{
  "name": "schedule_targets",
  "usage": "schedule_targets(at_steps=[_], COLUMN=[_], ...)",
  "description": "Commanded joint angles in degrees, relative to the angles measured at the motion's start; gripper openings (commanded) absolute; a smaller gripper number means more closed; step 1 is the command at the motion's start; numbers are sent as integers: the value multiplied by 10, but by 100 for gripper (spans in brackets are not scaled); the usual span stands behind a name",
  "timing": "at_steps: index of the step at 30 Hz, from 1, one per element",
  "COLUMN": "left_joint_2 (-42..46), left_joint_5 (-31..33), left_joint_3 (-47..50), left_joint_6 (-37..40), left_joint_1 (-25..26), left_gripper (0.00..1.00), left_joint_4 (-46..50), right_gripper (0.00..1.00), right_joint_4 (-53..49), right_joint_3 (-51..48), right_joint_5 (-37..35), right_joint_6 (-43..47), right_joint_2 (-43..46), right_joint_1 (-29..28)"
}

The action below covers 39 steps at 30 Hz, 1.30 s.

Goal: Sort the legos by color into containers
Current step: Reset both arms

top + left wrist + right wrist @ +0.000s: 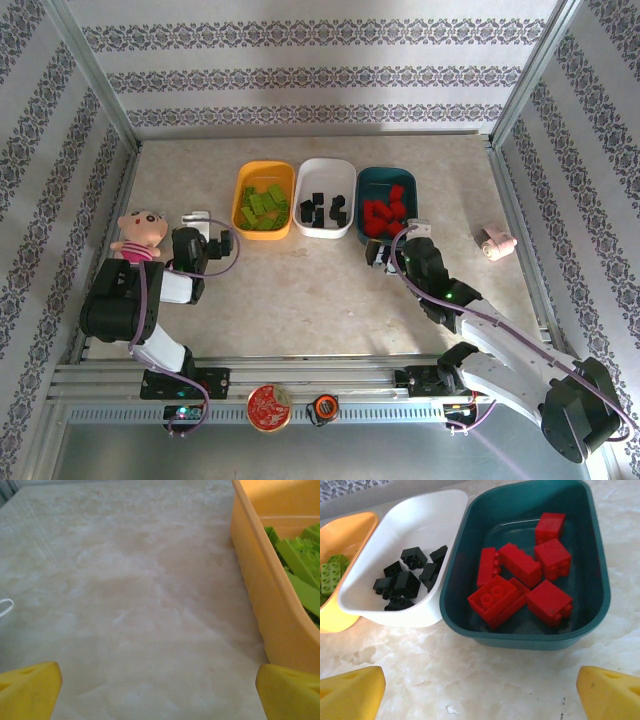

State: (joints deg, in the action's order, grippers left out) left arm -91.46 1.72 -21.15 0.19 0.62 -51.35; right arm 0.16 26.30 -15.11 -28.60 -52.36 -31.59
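Legos all binned by color: green bricks (300,555) in orange-yellow bin (255,595), black bricks (407,582) in white bin (420,515), red bricks (520,565) in teal bin (606,600). Likely light, rigid, slick plastic; best pinched across flat side walls. Left gripper (160,692) and right gripper (480,690): jaws spread wide, empty, left low over tabletop (125,605), right higher.

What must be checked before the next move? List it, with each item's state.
1. The yellow bin holds green bricks alone: ok.
2. The white bin holds black bricks alone: ok.
3. The teal bin holds red bricks alone: ok.
4. Every brick in sight lies in a bin: ok.
5. The left gripper is open, nothing between its fingers: ok.
6. The right gripper is open, nothing held: ok.
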Motion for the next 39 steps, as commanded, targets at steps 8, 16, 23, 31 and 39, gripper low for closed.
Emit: schedule_targets(at_steps=[8, 16, 23, 31, 39], left_joint_2=[2, 1, 1, 1, 1], left_joint_5=[40, 22, 19, 13, 12], left_joint_3=[8, -5, -5, -6, -7], left_joint_6=[-14, -6, -6, -4, -4], left_joint_1=[0, 0, 0, -1, 0], left_gripper=[100, 100, 100, 100, 100], left_joint_4=[-66, -46, -42, -40, -41], right_gripper=[98, 98, 98, 98, 98], right_joint_4=[124, 267, 464, 572, 538], right_joint_3=[-31, -62, -87, -70, -49], right_joint_5=[-153, -34, 76, 106, 96], right_joint_6=[228, 295, 280, 286, 264], right_joint_2=[-4, -43, -209, -354, -349], right_joint_1=[34, 205, 281, 286, 301])
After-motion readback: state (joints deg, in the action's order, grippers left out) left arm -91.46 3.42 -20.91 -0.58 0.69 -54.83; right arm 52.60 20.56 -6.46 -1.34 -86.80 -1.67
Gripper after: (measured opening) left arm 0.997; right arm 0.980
